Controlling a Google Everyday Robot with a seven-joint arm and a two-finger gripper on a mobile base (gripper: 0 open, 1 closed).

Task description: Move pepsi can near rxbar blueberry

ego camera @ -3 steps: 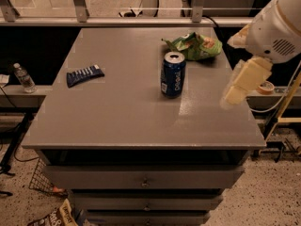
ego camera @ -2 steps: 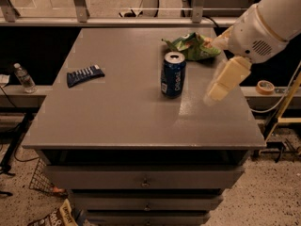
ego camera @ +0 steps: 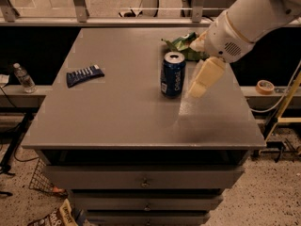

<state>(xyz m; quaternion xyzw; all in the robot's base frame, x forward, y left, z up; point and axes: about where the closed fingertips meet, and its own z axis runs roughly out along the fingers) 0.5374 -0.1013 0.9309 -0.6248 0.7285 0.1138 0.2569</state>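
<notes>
The pepsi can [ego camera: 172, 74] stands upright on the grey table [ego camera: 122, 117], right of centre, with its silver top showing. The rxbar blueberry [ego camera: 84, 75] lies flat near the table's left side, well apart from the can. My gripper [ego camera: 203, 79] hangs on the white arm just to the right of the can, at about the can's height, with a small gap between them. It holds nothing that I can see.
A green snack bag [ego camera: 182, 43] lies behind the can near the table's far right. A water bottle [ego camera: 23, 77] stands on a ledge to the left. A tape roll [ego camera: 265, 85] lies on a ledge to the right. Drawers sit below the tabletop.
The arm and gripper have moved left, from beyond the table's right edge to close beside the can. The can and the bar have not moved.
</notes>
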